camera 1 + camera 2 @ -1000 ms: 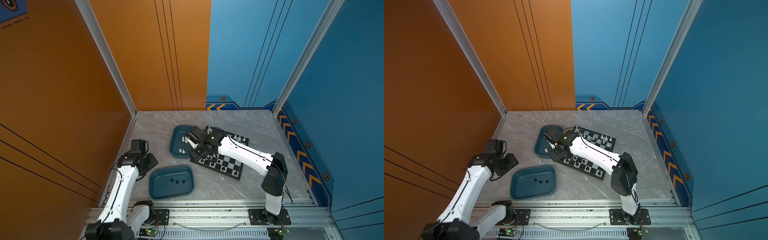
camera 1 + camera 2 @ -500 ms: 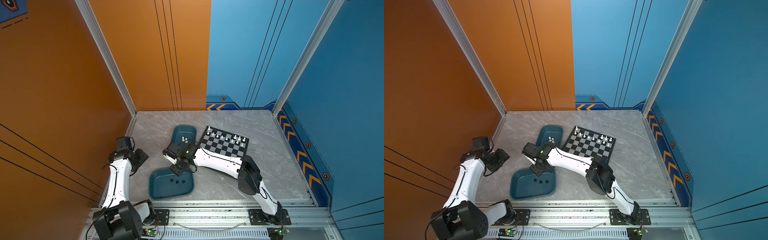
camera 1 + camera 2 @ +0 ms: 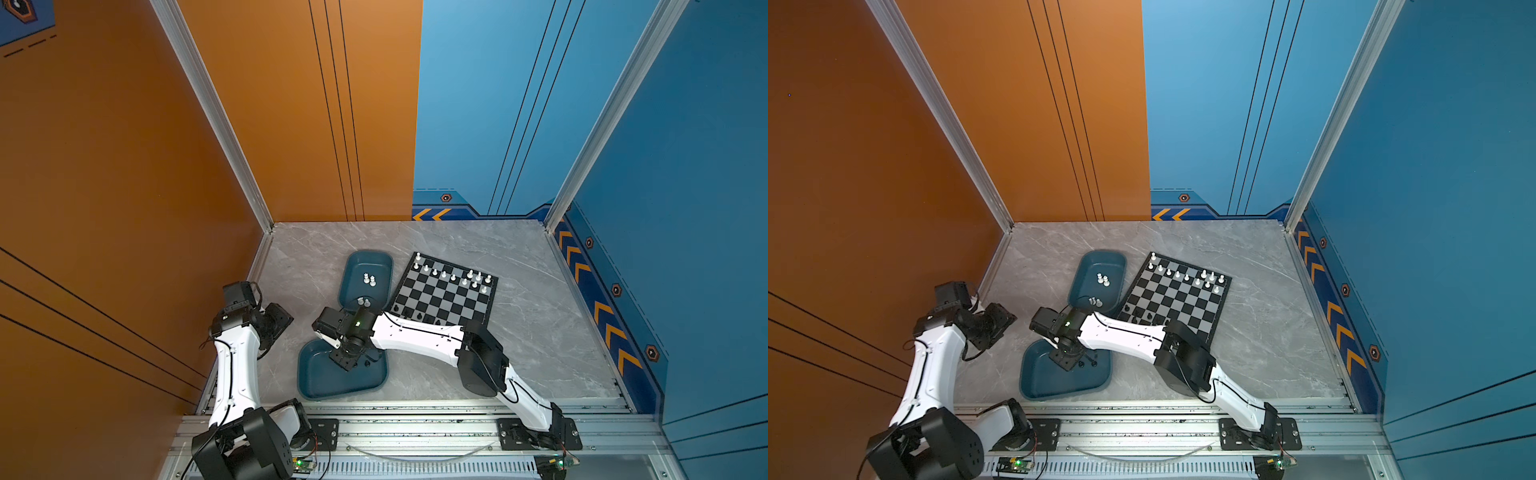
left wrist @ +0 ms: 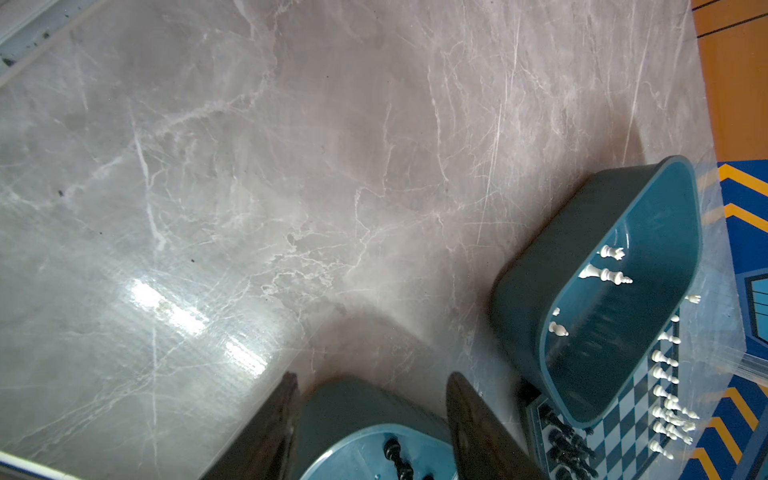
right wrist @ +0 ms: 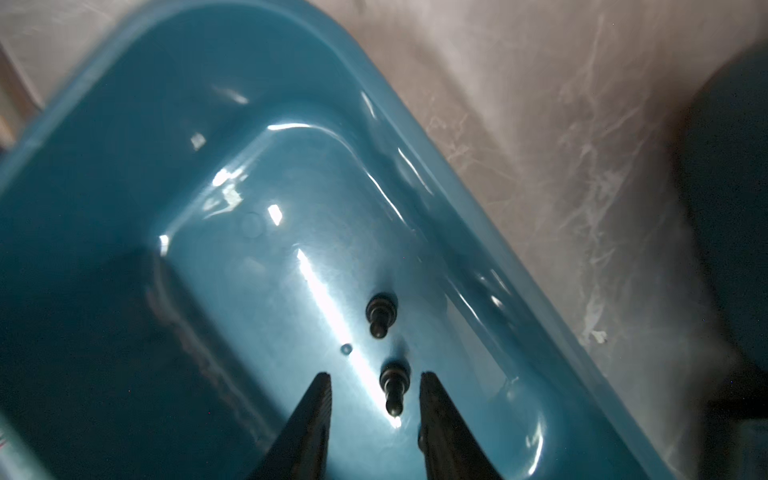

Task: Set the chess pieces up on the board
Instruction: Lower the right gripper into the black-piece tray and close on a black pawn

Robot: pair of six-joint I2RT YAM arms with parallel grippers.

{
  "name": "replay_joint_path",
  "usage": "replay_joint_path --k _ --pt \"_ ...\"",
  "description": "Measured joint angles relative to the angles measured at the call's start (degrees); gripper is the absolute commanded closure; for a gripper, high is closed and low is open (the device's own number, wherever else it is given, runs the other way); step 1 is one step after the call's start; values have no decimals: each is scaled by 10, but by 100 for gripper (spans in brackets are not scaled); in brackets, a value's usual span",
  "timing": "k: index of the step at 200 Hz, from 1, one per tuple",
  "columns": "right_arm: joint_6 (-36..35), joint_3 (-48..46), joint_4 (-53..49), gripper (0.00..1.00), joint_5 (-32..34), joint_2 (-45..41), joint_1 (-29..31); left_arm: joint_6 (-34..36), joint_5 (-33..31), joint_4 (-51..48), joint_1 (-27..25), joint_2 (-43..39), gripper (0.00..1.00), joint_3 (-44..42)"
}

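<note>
The board [image 3: 446, 297] [image 3: 1177, 297] lies at the middle right, with white chess pieces [image 3: 453, 276] along its far rows and a few black ones [image 3: 409, 312] at its near left corner. My right gripper [image 3: 345, 361] [image 3: 1067, 360] hangs low inside the near teal tray [image 3: 328, 384]. In the right wrist view its jaws [image 5: 375, 374] stand open on either side of a black pawn [image 5: 394, 388] without touching it, and another black pawn [image 5: 380, 313] stands just beyond. My left gripper [image 3: 276, 322] [image 4: 372, 376] is open and empty, by the left wall.
A far teal tray [image 3: 374, 259] [image 4: 540, 270] holds several white pieces [image 3: 369, 279] beside the board's left edge. The orange wall and metal rail [image 3: 257, 266] run close behind the left arm. The right arm's elbow [image 3: 482, 365] overhangs the board's near corner.
The right arm has swung from the board and far tray down into the near tray, and its jaws have narrowed. The left arm has drawn back toward the left wall.
</note>
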Motion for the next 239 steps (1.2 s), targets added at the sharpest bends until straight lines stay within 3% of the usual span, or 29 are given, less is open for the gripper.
replay_joint_path --k 127,239 --pt "0 9 1 80 -5 13 1 0 2 -1 0 -23 43 0" --pt "0 39 -1 81 -22 45 -1 0 2 -3 1 -25 44 -8"
